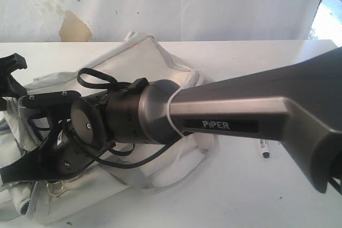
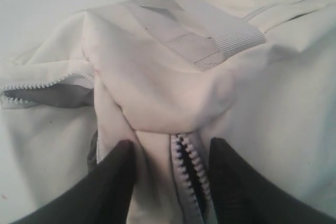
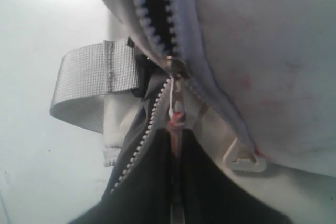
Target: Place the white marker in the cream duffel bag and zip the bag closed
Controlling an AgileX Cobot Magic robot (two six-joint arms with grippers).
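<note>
Cream duffel bag [image 1: 160, 62] lay slumped toward the left edge of the table [image 1: 256, 196], its grey zip [image 3: 155, 19] parted above the slider, dark lining showing between the teeth. The right arm [image 1: 256, 105] reached across the middle of the surface to it. The left gripper [image 2: 172, 142] stood with its fingers well apart, straddling a raised fold of fabric beside a stretch of zip and clamping nothing that could be seen. The right gripper [image 3: 176, 137] was pinched tight on the thin zip pull [image 3: 173, 106]. The white marker [image 1: 264, 148] sat on the bare table nearer the right edge, apart from the bag and partly under the arm — not in the bag at all. The main hazard, as I judged it, was drawing the zip shut with the marker outside. The pull was slight and could slip from the pinch, and with the cloth unheld the soft bag might drag along or bunch into the slider — jamming it.
</note>
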